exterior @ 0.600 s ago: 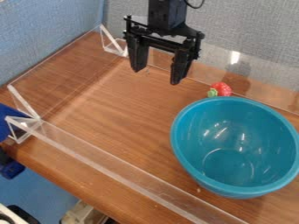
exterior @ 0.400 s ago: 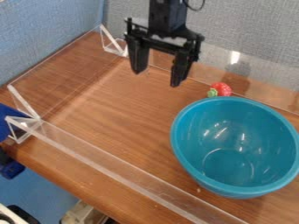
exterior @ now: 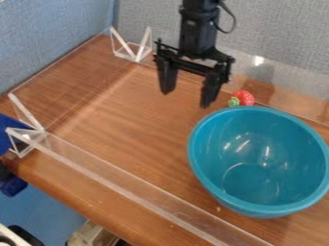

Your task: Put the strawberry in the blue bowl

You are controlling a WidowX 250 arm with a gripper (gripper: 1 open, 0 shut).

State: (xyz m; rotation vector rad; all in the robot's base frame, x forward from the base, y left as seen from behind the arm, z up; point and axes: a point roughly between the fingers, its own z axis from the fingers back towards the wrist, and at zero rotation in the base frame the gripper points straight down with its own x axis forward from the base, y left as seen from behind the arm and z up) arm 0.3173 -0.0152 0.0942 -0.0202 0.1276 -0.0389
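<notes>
The strawberry (exterior: 240, 98), small, red and green-topped, lies on the wooden table just beyond the far rim of the blue bowl (exterior: 206, 165). The bowl is large, teal-blue and holds nothing. My black gripper (exterior: 189, 86) hangs pointing down, left of the strawberry and a little above the table. Its two fingers stand wide apart and open, with nothing between them.
A clear acrylic wall (exterior: 115, 187) runs along the table's near edge and another along the far edge (exterior: 264, 67). White triangular brackets (exterior: 126, 43) stand at the corners. Bare wood (exterior: 115, 115) spreads left of the bowl.
The gripper has moved right and slightly toward the camera, closer to the strawberry. Its fingers remain open. The strawberry and bowl have not moved.
</notes>
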